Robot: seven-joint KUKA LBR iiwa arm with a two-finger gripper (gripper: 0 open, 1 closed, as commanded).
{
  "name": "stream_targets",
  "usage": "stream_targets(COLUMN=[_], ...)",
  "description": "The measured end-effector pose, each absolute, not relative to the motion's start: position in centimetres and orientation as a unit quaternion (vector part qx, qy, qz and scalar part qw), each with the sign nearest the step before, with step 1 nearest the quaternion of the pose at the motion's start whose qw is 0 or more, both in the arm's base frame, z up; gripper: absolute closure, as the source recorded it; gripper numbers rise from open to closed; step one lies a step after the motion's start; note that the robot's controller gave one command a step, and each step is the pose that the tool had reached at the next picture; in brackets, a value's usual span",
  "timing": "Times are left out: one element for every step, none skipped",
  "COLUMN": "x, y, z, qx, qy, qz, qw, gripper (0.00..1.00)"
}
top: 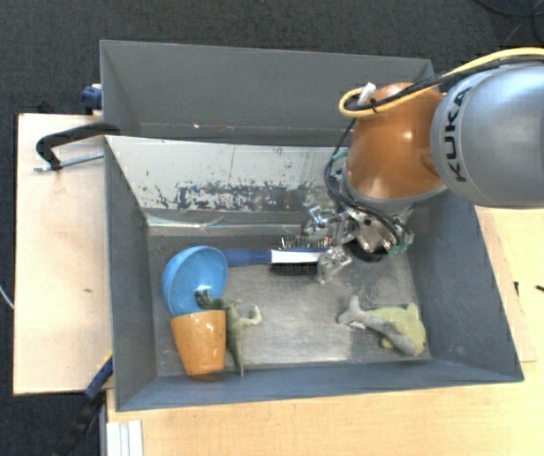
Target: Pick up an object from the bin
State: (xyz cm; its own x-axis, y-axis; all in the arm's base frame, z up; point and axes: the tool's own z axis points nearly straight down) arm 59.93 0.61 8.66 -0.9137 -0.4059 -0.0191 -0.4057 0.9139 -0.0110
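Observation:
My gripper (325, 246) hangs low over the middle of the bin floor, just below the back wall. Its two metal fingers stand apart and it is open. The black-and-white head of a blue-handled brush lies right by the fingertips on their left, its right end reaching in between them. A blue bowl (196, 276) lies to the left, by the end of the brush's handle. In front of the gripper lies a yellow-green soft toy fish (393, 324).
An orange cup (200, 342) stands in the front left corner, against the bowl. A thin green toy lizard (236, 327) lies beside the cup. The arm's orange cover hangs over the back right of the bin.

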Motion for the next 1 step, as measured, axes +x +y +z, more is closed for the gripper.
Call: stream_targets(x=[59.96], y=[0.39], z=[23.39], qx=[-0.256], qy=[0.967], qz=[-0.002], qw=[0.007], gripper=[1.00])
